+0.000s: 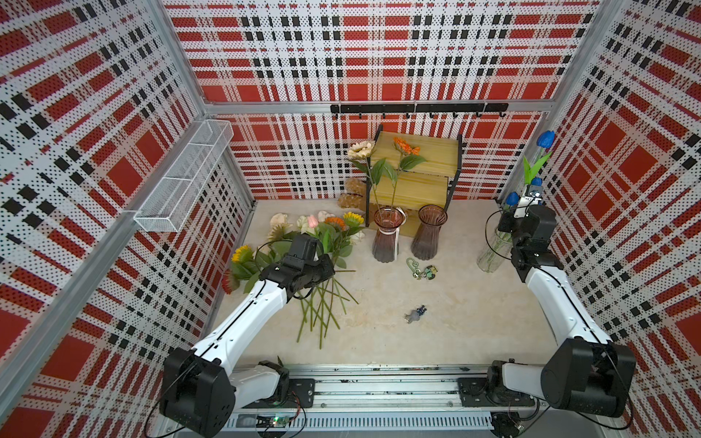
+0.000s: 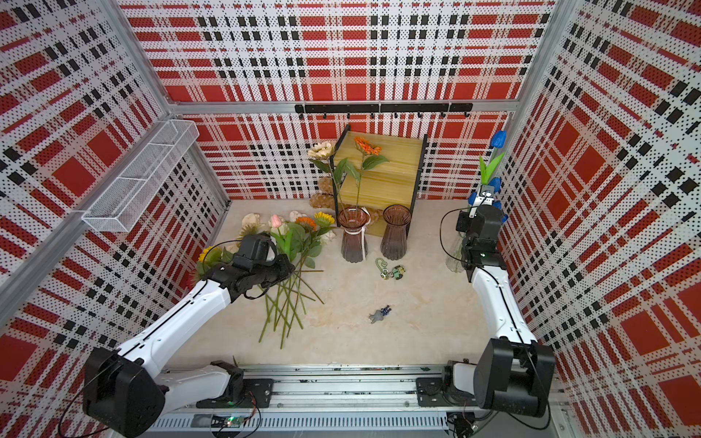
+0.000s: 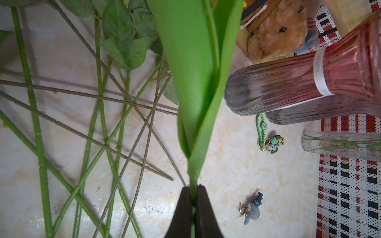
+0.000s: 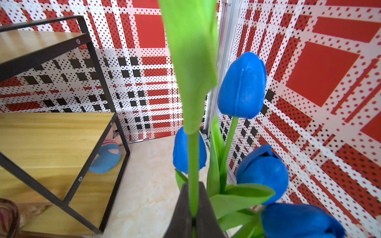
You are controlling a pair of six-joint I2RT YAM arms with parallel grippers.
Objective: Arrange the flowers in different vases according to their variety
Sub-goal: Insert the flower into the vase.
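I am pinching the left gripper (image 3: 193, 187) shut on a smooth-leaved stem (image 3: 195, 82) above the loose flowers (image 1: 322, 242) on the worktop (image 1: 455, 322), to single it out of the crossed pile. Farther out, the right gripper (image 4: 193, 185) is clamping a blue tulip (image 1: 546, 139) upright over the clear vase (image 1: 493, 254), where that variety is collecting. At the back, the pinkish vase (image 1: 387, 235) is holding two sunflowers (image 1: 406, 145); the brownish vase (image 1: 430, 235) is standing empty, presumably for a third variety.
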